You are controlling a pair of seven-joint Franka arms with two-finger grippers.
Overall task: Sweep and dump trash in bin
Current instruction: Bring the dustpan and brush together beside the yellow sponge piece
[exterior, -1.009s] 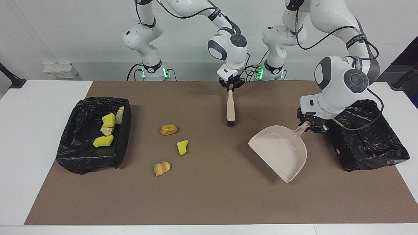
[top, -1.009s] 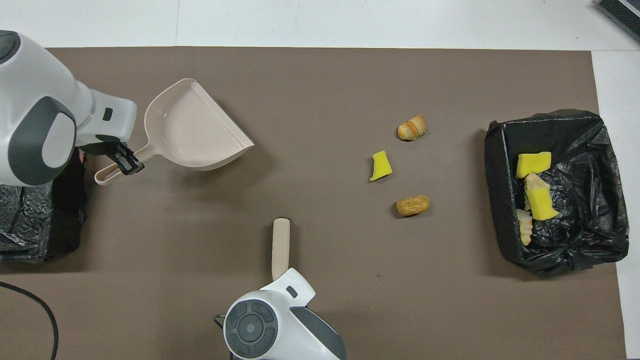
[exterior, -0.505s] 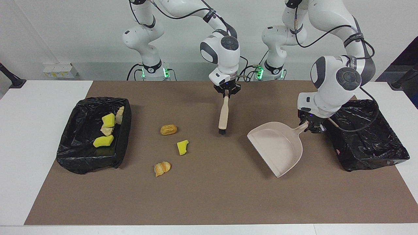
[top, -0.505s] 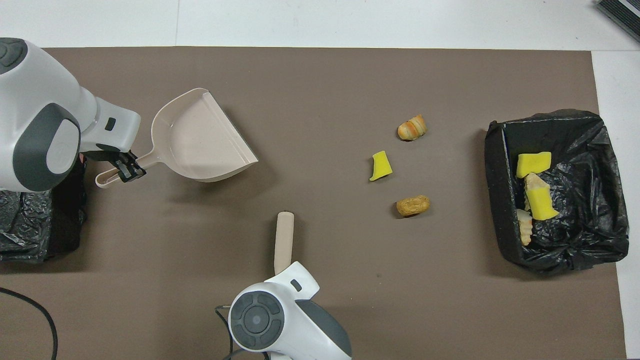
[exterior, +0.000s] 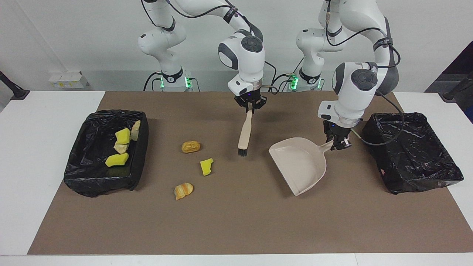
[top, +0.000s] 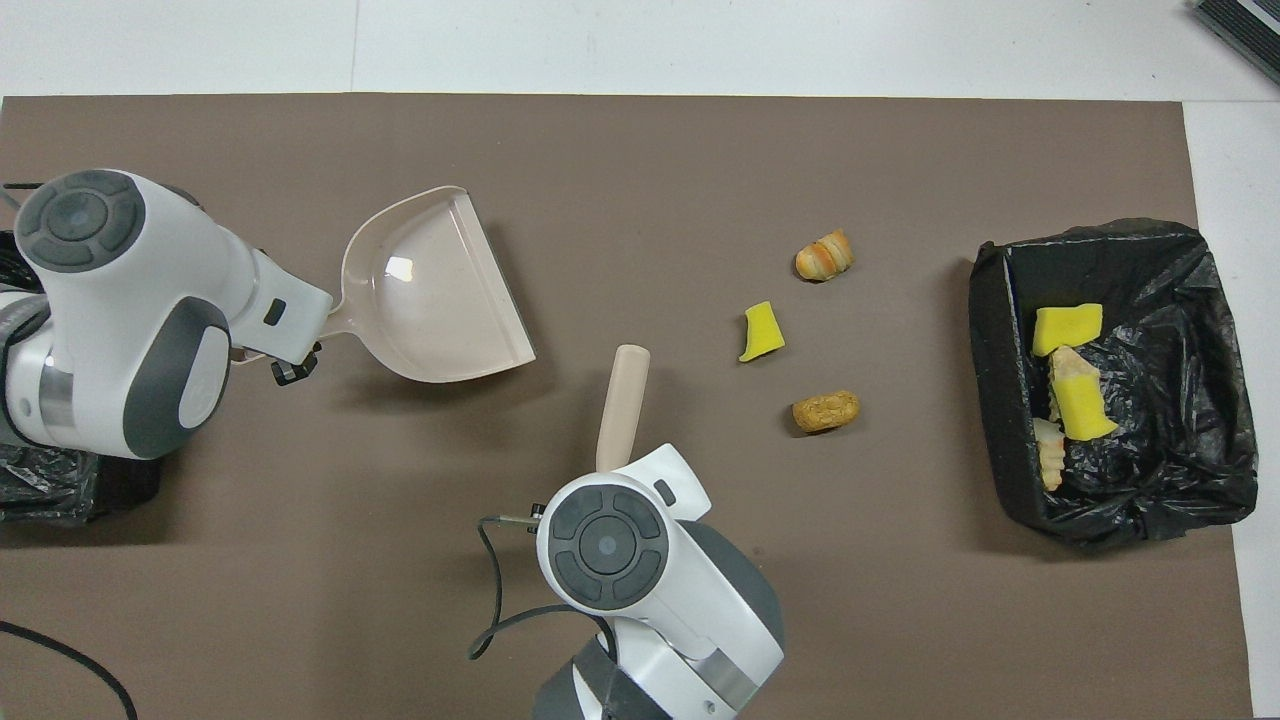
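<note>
Three pieces of trash lie on the brown mat: a brown lump [exterior: 190, 146] [top: 826, 411], a yellow sponge bit [exterior: 206, 166] [top: 762, 331] and an orange bread lump [exterior: 183, 190] [top: 824, 255]. Several more scraps [exterior: 122, 136] [top: 1066, 328] sit in the black-lined bin [exterior: 142, 147] [top: 985, 400] at the right arm's end. My right gripper [exterior: 251, 105] is shut on the beige brush [exterior: 245, 129] [top: 622, 400], which hangs slanted, bristles down, beside the trash. My left gripper [exterior: 337, 142] [top: 295, 365] is shut on the handle of the beige dustpan [exterior: 299, 164] [top: 440, 290], mouth turned toward the trash.
A second black-lined bin [exterior: 414, 151] [top: 50, 480] stands at the left arm's end of the table, close to the left arm's wrist. The mat [exterior: 236, 221] ends near the table's white edges.
Both arms have moved toward the trash and the right arm's end of the table. The dustpan has swung away from the second bin, and the brush now slants more.
</note>
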